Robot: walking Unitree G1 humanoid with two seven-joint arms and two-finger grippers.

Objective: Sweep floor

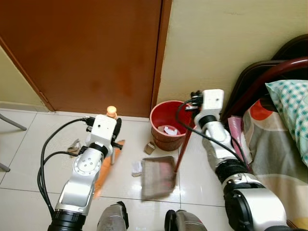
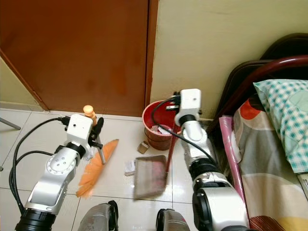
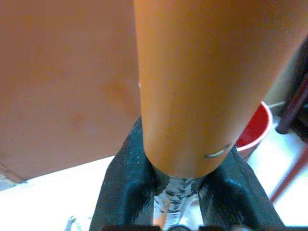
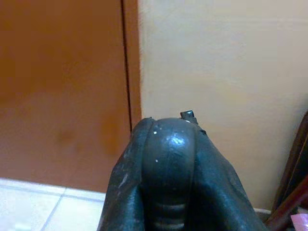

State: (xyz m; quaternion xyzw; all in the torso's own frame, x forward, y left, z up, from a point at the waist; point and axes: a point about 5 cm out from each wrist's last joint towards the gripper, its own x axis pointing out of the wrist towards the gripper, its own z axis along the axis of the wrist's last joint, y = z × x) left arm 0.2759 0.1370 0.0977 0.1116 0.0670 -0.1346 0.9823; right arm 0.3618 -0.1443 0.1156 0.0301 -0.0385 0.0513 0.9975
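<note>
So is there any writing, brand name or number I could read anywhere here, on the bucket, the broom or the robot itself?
None can be read.
The red bucket, orange broom and dustpan show no lettering.
The paper scraps in the bucket are too small to show any print.
The left gripper and right gripper carry no legible mark.

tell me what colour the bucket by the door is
Red. The bucket stands on the floor against the wall, clearest in the left eye view.

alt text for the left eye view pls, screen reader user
The left pincer grips an orange broom and the right pincer a long-handled dustpan on white floor tiles, with paper scraps beside the pan. Behind stand a red bin and brown door.
</note>
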